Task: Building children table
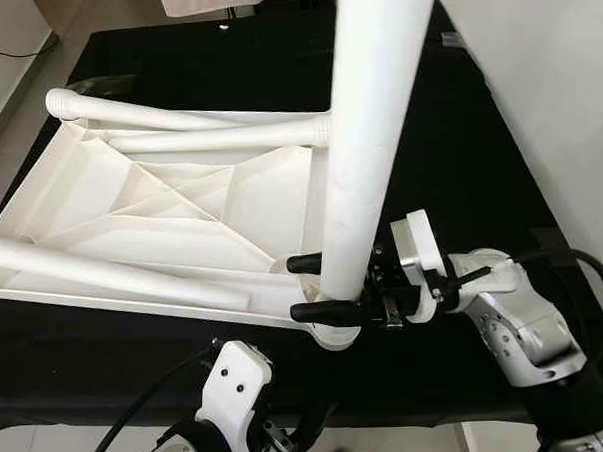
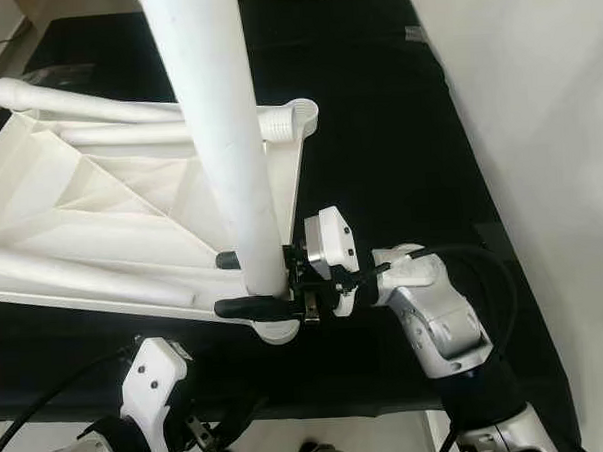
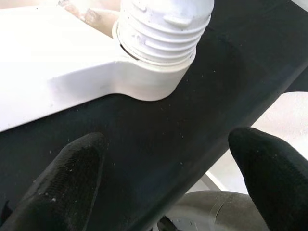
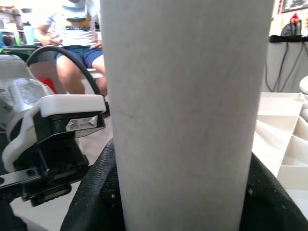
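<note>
A white table top [image 1: 180, 201] lies upside down on the black-covered bench [image 1: 457, 129], its ribbed underside facing up. Three loose white legs rest on it: two at the far edge [image 1: 177, 118] [image 1: 218, 140], one across the near side [image 1: 103, 270]. A fourth leg [image 1: 373, 133] stands upright at the near right corner socket [image 1: 336, 335]. My right gripper [image 1: 306, 286] is shut on this leg just above the socket. In the left wrist view the leg's threaded end [image 3: 163, 24] sits in the socket collar [image 3: 154, 77], threads still showing. My left gripper [image 3: 163, 183] hangs open above the bench's front edge, in front of that corner.
A white wall [image 1: 555, 75] runs along the bench's right side. Pale floor [image 1: 5, 89] with a cable lies at the left. A seated person [image 4: 77, 38] shows behind the leg in the right wrist view. Black cloth is bare to the right of the table top.
</note>
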Robot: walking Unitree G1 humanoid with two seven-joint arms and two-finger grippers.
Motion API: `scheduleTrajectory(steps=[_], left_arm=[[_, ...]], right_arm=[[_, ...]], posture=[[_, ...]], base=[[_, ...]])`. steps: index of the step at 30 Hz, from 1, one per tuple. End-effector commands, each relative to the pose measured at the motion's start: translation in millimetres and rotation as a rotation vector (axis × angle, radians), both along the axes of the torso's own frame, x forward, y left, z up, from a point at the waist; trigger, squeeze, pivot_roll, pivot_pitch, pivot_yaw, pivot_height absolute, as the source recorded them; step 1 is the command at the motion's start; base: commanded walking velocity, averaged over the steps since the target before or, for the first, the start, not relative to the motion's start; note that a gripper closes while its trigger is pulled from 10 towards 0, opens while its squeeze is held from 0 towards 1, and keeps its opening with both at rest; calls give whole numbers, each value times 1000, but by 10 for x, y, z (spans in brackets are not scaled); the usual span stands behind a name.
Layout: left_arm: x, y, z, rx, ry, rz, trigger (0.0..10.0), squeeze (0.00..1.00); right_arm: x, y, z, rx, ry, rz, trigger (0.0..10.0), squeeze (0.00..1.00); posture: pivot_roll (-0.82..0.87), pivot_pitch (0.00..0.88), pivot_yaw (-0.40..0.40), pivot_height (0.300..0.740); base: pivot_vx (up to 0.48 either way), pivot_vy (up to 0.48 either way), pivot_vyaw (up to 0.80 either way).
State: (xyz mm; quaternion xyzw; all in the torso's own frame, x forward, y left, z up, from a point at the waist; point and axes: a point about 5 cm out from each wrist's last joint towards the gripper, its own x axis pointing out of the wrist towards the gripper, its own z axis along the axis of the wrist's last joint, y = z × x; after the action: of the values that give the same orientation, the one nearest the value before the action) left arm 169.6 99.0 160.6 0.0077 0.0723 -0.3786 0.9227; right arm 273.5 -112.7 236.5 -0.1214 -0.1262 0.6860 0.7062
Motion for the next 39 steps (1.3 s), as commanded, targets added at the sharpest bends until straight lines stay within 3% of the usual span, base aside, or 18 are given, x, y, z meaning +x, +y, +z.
scheduleTrajectory(steps=[1, 4, 5, 6, 7, 8, 9, 10, 12, 19, 23, 26, 29, 31, 33, 35, 37, 39], left_arm=[[-46, -14, -3, -8, 16, -8, 10000, 0], [-44, -15, -3, -9, 16, -7, 10000, 0], [-44, -10, -6, -8, 16, -7, 10000, 0], [-42, -2, -11, -7, 16, -5, 10000, 0], [-42, -2, -11, -7, 16, -5, 10000, 0], [-40, 5, -15, -5, 16, -4, 10000, 0], [-40, 5, -15, -5, 16, -4, 10000, 0], [-37, 11, -16, -5, 16, -3, 10000, 0], [-9, 33, -19, -7, 14, 5, 10000, 0], [43, 89, -9, -11, 4, 29, 10000, 0], [199, 192, 135, -31, -65, 91, 10000, 0], [426, 262, 449, -79, -192, 132, 10000, 0], [474, 272, 530, -91, -223, 134, 10000, 0], [598, 280, 775, -152, -297, 133, 10000, 0], [621, 281, 828, -167, -311, 131, 10000, 0], [730, 216, 1141, -261, -386, 60, 10000, 0], [764, 180, 1275, -305, -413, 12, 10000, 0], [764, 180, 1275, -305, -413, 12, 10000, 0]], right_arm=[[11, -10, -263, -75, 100, -37, 10000, 0], [-40, -38, -306, -33, 135, -152, 10000, 0], [-74, -62, -343, -11, 157, -253, 10000, 0], [-42, -101, -410, -8, 132, -514, 10000, 0], [-42, -101, -410, -8, 132, -514, 10000, 0], [-20, -147, -447, -8, 100, -699, 10000, 0], [-20, -147, -447, -8, 100, -699, 10000, 0], [-23, -212, -473, 12, 112, -898, 10000, 0], [-133, -269, -472, 71, 108, -1061, 10000, 0], [-215, -217, -477, 118, 83, -1077, 10000, 0], [-208, -169, -505, 136, 86, -1088, 10000, 0], [-184, -165, -497, 154, 77, -1147, 10000, 0], [-185, -161, -499, 158, 79, -1163, 10000, 0], [-174, -160, -513, 175, 91, -1178, 10000, 0], [-172, -159, -516, 179, 94, -1181, 10000, 0], [-146, -166, -508, 223, 109, -1180, 10000, 0], [-138, -163, -502, 245, 115, -1176, 10000, 0], [-138, -163, -502, 245, 115, -1176, 10000, 0]], posture=[[-3, 327, -28, 740], [-10, 329, -36, 740], [-14, 329, -44, 740], [-17, 325, -43, 740], [-17, 325, -43, 740], [-19, 323, -42, 740], [-19, 323, -42, 740], [-23, 321, -41, 740], [-33, 301, -23, 740], [-31, 277, -11, 740], [-25, 243, -4, 740], [-22, 220, -1, 740], [-22, 220, -1, 740], [-23, 205, 2, 740], [-23, 205, 2, 740], [-26, 191, 10, 740], [-26, 184, 17, 740], [-26, 184, 17, 740]], base=[[0, 0, 0], [0, 0, 0], [0, 0, 0], [0, 0, 0], [0, 0, 0], [0, 0, 0], [0, 0, 0], [0, 0, 0], [0, 0, 0], [0, 0, 0], [0, 0, 0], [0, 0, 0], [0, 0, 0], [0, 0, 0], [0, 0, 0], [0, 0, 0], [0, 0, 0], [0, 0, 0]])
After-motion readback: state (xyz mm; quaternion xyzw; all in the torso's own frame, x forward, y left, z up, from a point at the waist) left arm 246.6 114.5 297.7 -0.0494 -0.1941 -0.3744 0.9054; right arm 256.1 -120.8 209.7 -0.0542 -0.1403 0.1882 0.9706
